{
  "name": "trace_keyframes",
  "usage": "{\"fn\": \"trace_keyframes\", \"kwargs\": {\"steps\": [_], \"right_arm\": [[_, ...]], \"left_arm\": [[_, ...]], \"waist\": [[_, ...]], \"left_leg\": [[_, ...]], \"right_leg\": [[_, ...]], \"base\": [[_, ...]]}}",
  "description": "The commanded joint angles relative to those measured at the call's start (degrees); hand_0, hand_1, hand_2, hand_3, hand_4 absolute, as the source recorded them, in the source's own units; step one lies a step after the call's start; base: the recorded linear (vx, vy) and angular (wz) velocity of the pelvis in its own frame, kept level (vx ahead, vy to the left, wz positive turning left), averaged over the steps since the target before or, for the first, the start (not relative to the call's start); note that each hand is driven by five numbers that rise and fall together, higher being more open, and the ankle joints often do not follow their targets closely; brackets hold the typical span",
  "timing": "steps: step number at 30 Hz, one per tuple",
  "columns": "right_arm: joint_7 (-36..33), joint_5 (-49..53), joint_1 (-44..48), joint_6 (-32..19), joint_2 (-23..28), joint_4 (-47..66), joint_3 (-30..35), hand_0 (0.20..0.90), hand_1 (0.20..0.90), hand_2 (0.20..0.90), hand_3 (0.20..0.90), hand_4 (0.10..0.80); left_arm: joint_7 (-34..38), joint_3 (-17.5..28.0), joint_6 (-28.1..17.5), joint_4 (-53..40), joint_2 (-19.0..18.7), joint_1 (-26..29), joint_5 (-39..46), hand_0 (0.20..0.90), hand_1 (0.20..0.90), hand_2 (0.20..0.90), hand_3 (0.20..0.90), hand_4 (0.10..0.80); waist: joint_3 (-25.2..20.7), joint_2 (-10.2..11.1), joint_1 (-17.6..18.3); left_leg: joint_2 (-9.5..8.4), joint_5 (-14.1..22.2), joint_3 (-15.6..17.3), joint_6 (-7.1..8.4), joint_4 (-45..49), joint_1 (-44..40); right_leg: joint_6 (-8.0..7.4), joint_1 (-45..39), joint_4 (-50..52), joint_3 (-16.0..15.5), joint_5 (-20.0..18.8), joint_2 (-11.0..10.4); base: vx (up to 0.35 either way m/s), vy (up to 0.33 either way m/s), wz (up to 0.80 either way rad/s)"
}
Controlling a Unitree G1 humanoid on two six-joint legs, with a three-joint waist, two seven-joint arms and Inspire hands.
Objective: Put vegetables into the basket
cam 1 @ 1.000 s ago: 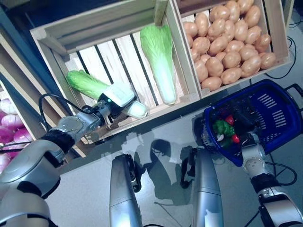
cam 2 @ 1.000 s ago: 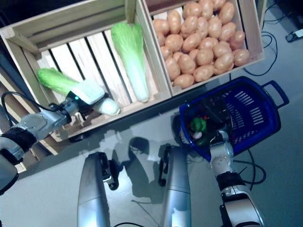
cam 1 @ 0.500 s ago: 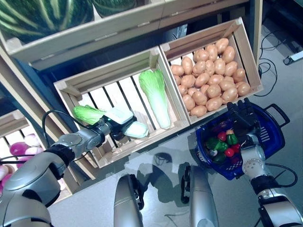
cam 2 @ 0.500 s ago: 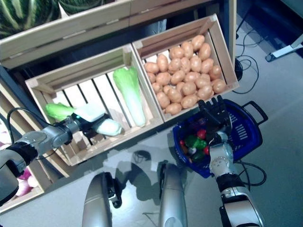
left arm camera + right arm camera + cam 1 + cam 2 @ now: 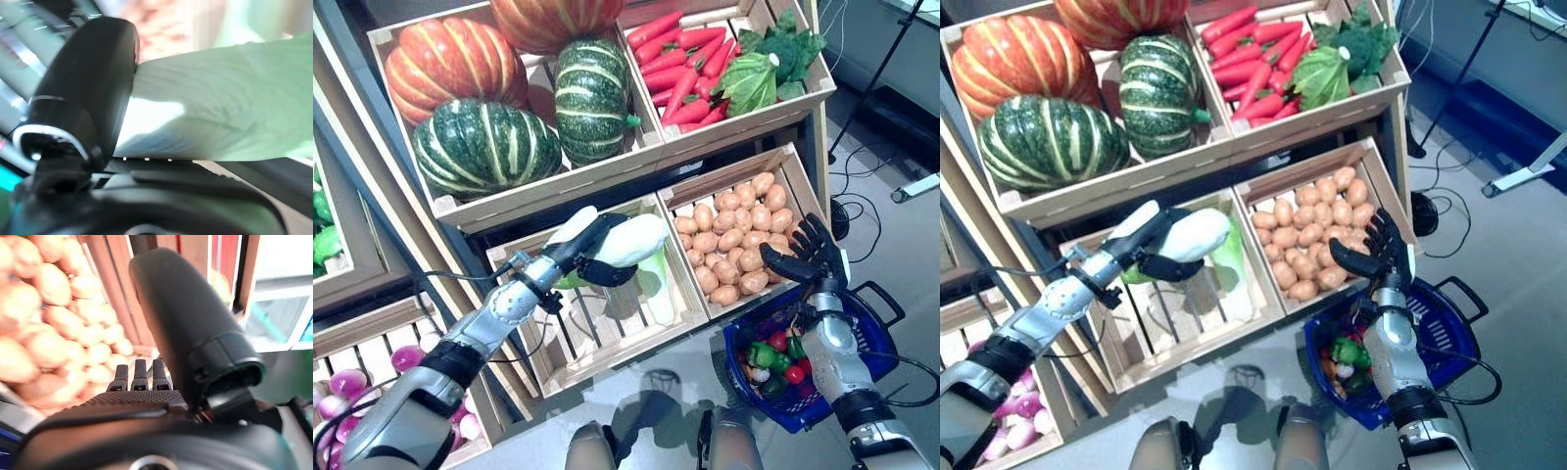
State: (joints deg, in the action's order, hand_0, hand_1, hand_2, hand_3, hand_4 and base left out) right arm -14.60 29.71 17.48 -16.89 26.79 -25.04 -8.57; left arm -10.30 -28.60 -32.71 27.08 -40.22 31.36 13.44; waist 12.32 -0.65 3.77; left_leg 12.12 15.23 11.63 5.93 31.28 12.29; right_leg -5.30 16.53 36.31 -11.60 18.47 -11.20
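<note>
My left hand (image 5: 590, 257) is shut on a pale green napa cabbage (image 5: 628, 241) and holds it in the air in front of the slatted wooden crate (image 5: 607, 323). The cabbage's white stalk shows close up in the left wrist view (image 5: 205, 112), pressed against the thumb (image 5: 88, 93). The blue basket (image 5: 871, 338) stands on the floor at the lower right, with green and red vegetables (image 5: 773, 357) inside. My right hand (image 5: 808, 257) is open, fingers spread, above the basket's rim and in front of the potato crate (image 5: 739, 230). The right wrist view shows its straight fingers (image 5: 139, 377) before the potatoes.
The wooden stand fills the back, with upper shelves (image 5: 636, 147) overhanging the lower crates. A second napa cabbage (image 5: 658, 289) lies in the slatted crate. Grey floor (image 5: 666, 377) lies between the stand and the basket.
The camera has tilted up, so the upper shelves now show. My left hand has lifted the cabbage out of the slatted crate and moved it right. My right hand has risen above the basket.
</note>
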Motion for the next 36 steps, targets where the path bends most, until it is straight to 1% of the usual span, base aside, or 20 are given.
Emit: {"fn": "trace_keyframes", "kwargs": {"steps": [1, 2, 3, 4, 5, 6, 8, 10, 12, 13, 14, 15, 16, 19, 21, 25, 29, 36], "right_arm": [[11.04, -1.18, 3.39, -4.29, 1.03, 3.21, -2.21, 0.900, 0.900, 0.900, 0.900, 0.800], [14.20, -1.20, 3.67, -3.87, 1.35, 3.47, -2.83, 0.900, 0.900, 0.900, 0.900, 0.800], [17.56, -1.15, 3.88, -3.09, 1.97, 3.94, -3.68, 0.900, 0.900, 0.900, 0.900, 0.800], [19.11, -1.45, 4.31, -2.52, 2.48, 4.35, -4.48, 0.900, 0.900, 0.900, 0.900, 0.800], [19.95, -1.68, 4.90, -2.17, 2.86, 4.33, -4.93, 0.900, 0.900, 0.900, 0.900, 0.800], [21.85, -1.83, 6.32, -1.34, 3.90, 4.27, -5.91, 0.900, 0.900, 0.900, 0.900, 0.800], [24.82, -0.70, 8.36, 0.48, 4.68, 4.59, -7.12, 0.900, 0.900, 0.900, 0.900, 0.800], [29.41, 1.26, 10.42, 4.39, 4.71, 5.07, -8.59, 0.900, 0.900, 0.900, 0.900, 0.800], [32.65, 2.05, 11.82, 7.55, 4.46, 5.09, -9.92, 0.900, 0.900, 0.900, 0.900, 0.800], [33.21, 2.20, 12.24, 8.26, 4.37, 5.00, -10.33, 0.900, 0.900, 0.900, 0.900, 0.800], [35.50, 4.05, 13.47, 10.96, 4.36, 5.02, -11.56, 0.900, 0.900, 0.900, 0.900, 0.800], [36.51, 4.99, 13.91, 12.37, 4.30, 5.31, -11.99, 0.900, 0.900, 0.900, 0.900, 0.800], [37.78, 5.98, 14.46, 13.60, 4.10, 5.26, -12.50, 0.900, 0.900, 0.900, 0.900, 0.800], [39.94, 8.48, 15.70, 16.24, 3.28, 5.37, -13.09, 0.900, 0.900, 0.900, 0.900, 0.800], [41.34, 9.76, 16.49, 17.37, 2.60, 5.38, -13.31, 0.900, 0.900, 0.900, 0.900, 0.800], [42.13, 11.36, 17.90, 18.10, 1.31, 5.81, -13.47, 0.900, 0.900, 0.900, 0.900, 0.800], [42.78, 12.61, 18.76, 19.22, 0.30, 7.53, -13.54, 0.900, 0.900, 0.900, 0.900, 0.800], [45.32, 16.59, 23.06, 21.42, -0.65, 9.35, -13.86, 0.900, 0.900, 0.900, 0.900, 0.800]], "left_arm": [[-10.22, 8.18, -3.97, -8.34, 3.60, 1.47, 20.14, 0.300, 0.300, 0.300, 0.300, 0.400], [-11.43, 8.48, -2.69, -9.53, 4.34, 1.41, 21.92, 0.300, 0.300, 0.300, 0.300, 0.400], [-12.98, 8.92, -1.51, -10.66, 5.30, 1.22, 25.43, 0.300, 0.300, 0.300, 0.300, 0.400], [-14.18, 9.34, -0.11, -11.38, 6.36, 1.39, 27.37, 0.300, 0.300, 0.300, 0.300, 0.400], [-14.60, 9.46, 0.48, -11.67, 7.03, 1.70, 28.36, 0.300, 0.300, 0.300, 0.300, 0.400], [-15.60, 9.38, 1.86, -12.17, 7.95, 2.57, 31.20, 0.300, 0.300, 0.300, 0.300, 0.400], [-15.39, 9.23, 3.31, -12.65, 9.38, 3.94, 33.50, 0.300, 0.300, 0.300, 0.300, 0.400], [-14.13, 9.14, 4.67, -12.55, 11.27, 5.38, 35.93, 0.300, 0.300, 0.300, 0.300, 0.400], [-13.54, 9.24, 5.09, -11.94, 13.09, 5.85, 37.32, 0.300, 0.300, 0.300, 0.300, 0.400], [-13.42, 9.26, 5.06, -11.77, 13.50, 5.97, 37.21, 0.300, 0.300, 0.300, 0.300, 0.400], [-13.04, 8.98, 5.03, -11.52, 14.18, 6.48, 37.53, 0.300, 0.300, 0.300, 0.300, 0.400], [-12.94, 8.83, 5.20, -11.55, 14.38, 6.73, 38.60, 0.300, 0.300, 0.300, 0.300, 0.400], [-12.54, 8.81, 5.01, -11.52, 14.95, 6.80, 37.82, 0.300, 0.300, 0.300, 0.300, 0.400], [-11.64, 8.35, 4.43, -11.31, 15.48, 7.34, 36.25, 0.300, 0.300, 0.300, 0.300, 0.400], [-11.96, 7.91, 4.55, -10.76, 15.50, 7.95, 36.87, 0.300, 0.300, 0.300, 0.300, 0.400], [-12.72, 7.70, 5.55, -10.28, 16.00, 8.12, 37.77, 0.300, 0.300, 0.300, 0.300, 0.400], [-14.18, 7.35, 6.25, -9.95, 17.42, 6.86, 38.49, 0.300, 0.300, 0.300, 0.300, 0.400], [-15.58, 4.80, 8.79, -9.36, 19.62, 5.44, 37.17, 0.300, 0.300, 0.300, 0.300, 0.400]], "waist": [[-10.14, 1.21, -0.52], [-10.89, 1.25, -0.42], [-11.47, 1.35, -0.33], [-11.93, 1.53, -0.28], [-12.14, 1.62, -0.22], [-12.42, 1.75, -0.20], [-12.77, 1.95, -0.06], [-13.29, 2.19, 0.20], [-13.68, 2.31, 0.35], [-13.79, 2.32, 0.40], [-14.14, 2.36, 0.47], [-14.28, 2.36, 0.56], [-14.44, 2.40, 0.63], [-14.70, 2.46, 0.78], [-14.75, 2.47, 0.75], [-14.91, 2.47, 0.79], [-14.87, 2.39, 0.94], [-14.84, 2.46, 0.69]], "left_leg": [[-3.31, -8.43, 0.83, -2.24, -16.27, -7.47], [-3.73, -9.49, 0.81, -2.05, -18.87, -8.58], [-4.22, -10.40, 0.83, -1.81, -21.50, -10.05], [-4.70, -11.05, 0.90, -1.73, -23.40, -11.20], [-4.96, -11.37, 0.88, -1.71, -24.37, -11.76], [-5.46, -12.03, 0.74, -1.60, -25.96, -12.69], [-6.06, -12.46, 0.62, -1.76, -27.87, -13.73], [-6.63, -12.79, 0.75, -2.02, -29.76, -14.84], [-7.07, -13.21, 0.70, -2.10, -31.70, -15.96], [-7.20, -13.30, 0.74, -2.13, -32.13, -16.22], [-7.58, -13.60, 0.79, -2.21, -33.32, -16.90], [-7.78, -13.76, 0.76, -2.23, -33.86, -17.25], [-7.91, -13.88, 0.72, -2.26, -34.39, -17.56], [-8.16, -13.87, 0.61, -2.36, -35.28, -18.16], [-8.28, -13.85, 0.41, -2.39, -35.68, -18.25], [-8.47, -13.75, -0.10, -2.55, -36.18, -18.50], [-8.45, -13.64, 0.00, -2.72, -36.19, -18.70], [-8.61, -13.31, -0.05, -2.90, -36.28, -19.12]], "right_leg": [[-1.16, -9.87, -18.70, -0.18, -10.16, 1.40], [-1.13, -11.24, -21.85, 0.02, -11.08, 2.42], [-1.21, -12.98, -24.82, 0.13, -11.85, 3.38], [-1.27, -14.35, -26.88, 0.05, -12.57, 4.09], [-1.29, -15.04, -28.07, 0.12, -13.00, 4.38], [-1.28, -16.31, -29.83, 0.05, -13.80, 4.82], [-1.22, -17.51, -31.83, 0.30, -14.62, 5.30], [-1.16, -18.62, -33.61, 0.79, -15.38, 5.69], [-1.26, -19.55, -35.12, 0.88, -16.03, 5.93], [-1.27, -19.78, -35.43, 0.95, -16.15, 6.00], [-1.27, -20.37, -36.24, 1.06, -16.47, 6.24], [-1.25, -20.67, -36.60, 1.27, -16.60, 6.39], [-1.24, -20.90, -37.03, 1.40, -16.78, 6.46], [-1.15, -21.43, -38.29, 1.72, -17.25, 6.89], [-1.10, -21.70, -38.81, 1.67, -17.45, 7.10], [-0.91, -22.03, -39.70, 2.38, -17.71, 7.68], [-0.81, -22.18, -39.66, 3.04, -17.56, 7.95], [-0.69, -22.69, -39.57, 3.52, -17.19, 8.22]], "base": [[0.201, -0.045, -0.21], [0.173, -0.035, -0.21], [0.123, -0.027, -0.20], [0.099, -0.027, -0.16], [0.081, -0.030, -0.13], [0.063, -0.029, -0.07], [0.049, -0.029, -0.06], [0.039, -0.024, -0.10], [0.026, -0.012, -0.06], [0.000, 0.000, 0.00], [0.031, -0.005, 0.01], [0.036, -0.005, 0.01], [0.000, 0.000, 0.00], [0.007, -0.002, -0.01], [0.001, -0.015, -0.01], [0.007, -0.015, -0.01], [0.000, 0.000, 0.00], [0.000, 0.000, 0.00]]}}
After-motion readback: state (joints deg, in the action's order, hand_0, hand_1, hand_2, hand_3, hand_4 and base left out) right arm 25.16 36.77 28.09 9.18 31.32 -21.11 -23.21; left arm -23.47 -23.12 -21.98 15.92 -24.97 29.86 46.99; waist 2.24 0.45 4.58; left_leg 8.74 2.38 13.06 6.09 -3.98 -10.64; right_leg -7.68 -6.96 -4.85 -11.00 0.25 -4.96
